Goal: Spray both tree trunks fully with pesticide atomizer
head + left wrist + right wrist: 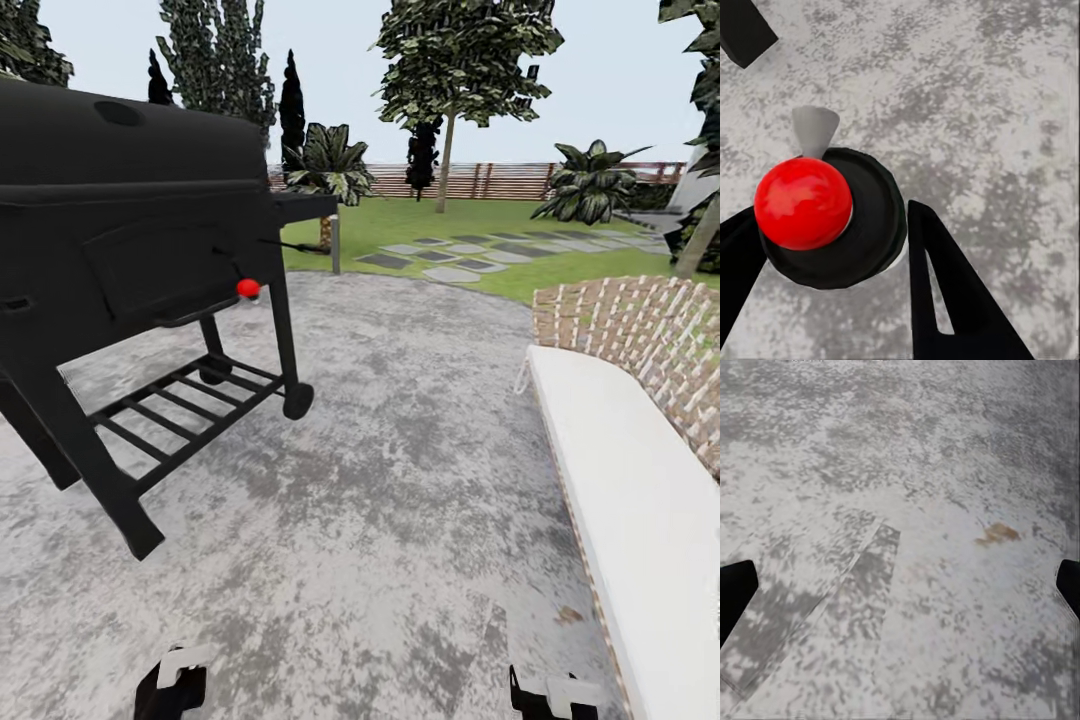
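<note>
Gripping a black atomizer (pixel 832 232) with a red knob, the left gripper (pixel 825 262) hangs above grey paving (pixel 982 112); the right gripper (pixel 900 585) spreads wide, empty.

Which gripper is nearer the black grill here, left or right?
Left. The left gripper is low on the paving, on the same side as the black grill. The right gripper sits farther across, beside the white bench.

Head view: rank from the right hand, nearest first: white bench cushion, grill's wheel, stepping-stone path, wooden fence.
From the right hand at the bottom edge:
1. White bench cushion, right beside it on the right.
2. Grill's wheel, up and left across the paving.
3. Stepping-stone path, on the lawn beyond the paving.
4. Wooden fence, at the lawn's back.
</note>
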Controlling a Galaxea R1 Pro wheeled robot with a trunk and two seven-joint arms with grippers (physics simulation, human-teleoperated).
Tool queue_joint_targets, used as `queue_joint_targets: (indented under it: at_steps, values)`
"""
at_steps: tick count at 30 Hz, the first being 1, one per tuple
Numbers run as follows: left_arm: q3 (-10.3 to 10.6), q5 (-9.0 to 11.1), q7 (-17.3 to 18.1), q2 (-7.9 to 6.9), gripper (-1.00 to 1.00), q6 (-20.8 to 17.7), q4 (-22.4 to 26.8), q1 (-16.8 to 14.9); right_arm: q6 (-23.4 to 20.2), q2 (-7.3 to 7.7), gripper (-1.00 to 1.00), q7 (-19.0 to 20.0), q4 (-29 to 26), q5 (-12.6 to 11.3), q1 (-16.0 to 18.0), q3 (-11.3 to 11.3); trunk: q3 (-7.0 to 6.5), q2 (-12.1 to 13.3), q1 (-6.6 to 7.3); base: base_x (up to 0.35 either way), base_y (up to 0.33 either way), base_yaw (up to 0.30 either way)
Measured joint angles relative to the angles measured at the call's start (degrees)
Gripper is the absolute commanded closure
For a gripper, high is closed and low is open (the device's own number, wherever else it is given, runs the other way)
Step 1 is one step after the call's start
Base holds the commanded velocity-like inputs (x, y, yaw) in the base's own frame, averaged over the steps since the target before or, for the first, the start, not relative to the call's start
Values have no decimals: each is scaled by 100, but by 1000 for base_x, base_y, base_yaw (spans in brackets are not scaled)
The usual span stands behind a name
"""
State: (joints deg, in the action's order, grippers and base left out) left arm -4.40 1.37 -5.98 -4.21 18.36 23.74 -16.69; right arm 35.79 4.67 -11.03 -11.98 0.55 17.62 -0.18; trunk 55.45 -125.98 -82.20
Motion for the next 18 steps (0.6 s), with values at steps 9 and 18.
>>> queue_joint_targets:
  at_steps: [9, 18]
  values:
    - [-1, 0, 0, 0, 100, 3, 1, 0, -1, 0, -100, 1, 1, 0, 0, 0, 0, 0, 0, 339, 63, -300]
    - [-2, 0, 1, 0, 100, 0, 1, 0, -2, 0, -100, 1, -3, 0, 0, 0, 0, 0, 0, 330, 169, -297]
